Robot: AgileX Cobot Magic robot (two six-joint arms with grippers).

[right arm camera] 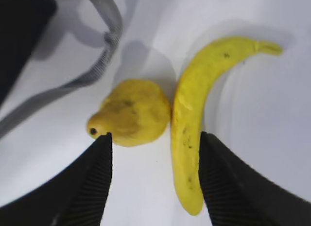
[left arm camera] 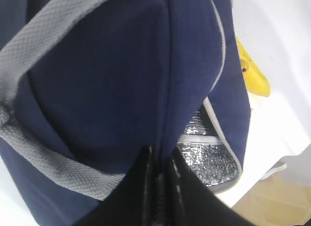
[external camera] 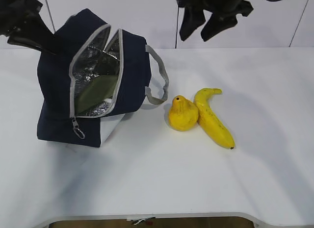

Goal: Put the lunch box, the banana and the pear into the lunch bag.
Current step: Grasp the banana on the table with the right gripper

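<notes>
You see the navy lunch bag tilted, unzipped, its foil lining showing with the green-lidded lunch box inside, while the squat yellow pear touches the speckled, curved banana on the table.

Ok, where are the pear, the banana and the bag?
pear [external camera: 183, 116]: exterior view, on its round belly.
banana [external camera: 214, 121]: exterior view, middle of its curved body.
lunch bag [external camera: 132, 71]: exterior view, on the navy side panel.

Lunch box: mostly hidden inside the bag; only a green patch shows. Left wrist view: bag cropped on three edges, banana half hidden behind it. Exterior view: both arms cut off at top edge.
</notes>
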